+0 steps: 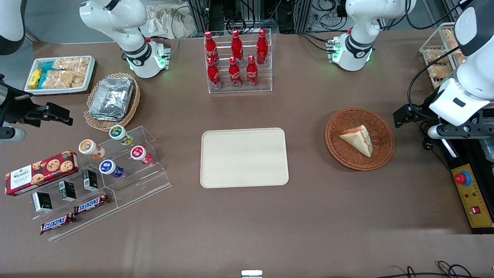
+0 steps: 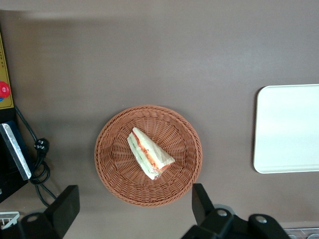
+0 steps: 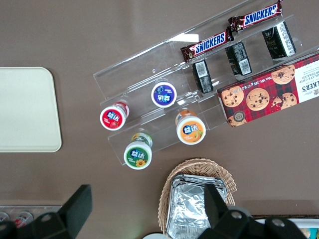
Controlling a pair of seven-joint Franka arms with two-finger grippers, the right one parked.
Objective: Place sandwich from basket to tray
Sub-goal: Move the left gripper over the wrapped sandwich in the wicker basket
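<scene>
**Sandwich in the basket, gripper spread above**

The gripper hangs with its fingers spread wide and holding nothing; under it the sandwich lies in the middle of the basket; the tray lies well apart from the gripper, toward the parked arm's end of the table.

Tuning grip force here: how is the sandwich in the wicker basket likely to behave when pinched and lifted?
The sandwich is a white-bread wedge with layered filling, so probably soft and easily squashed. Layers might slide or splay if pinched across the faces. It looks light, lying loose in the basket. The end effector hangs open above the basket.
</scene>
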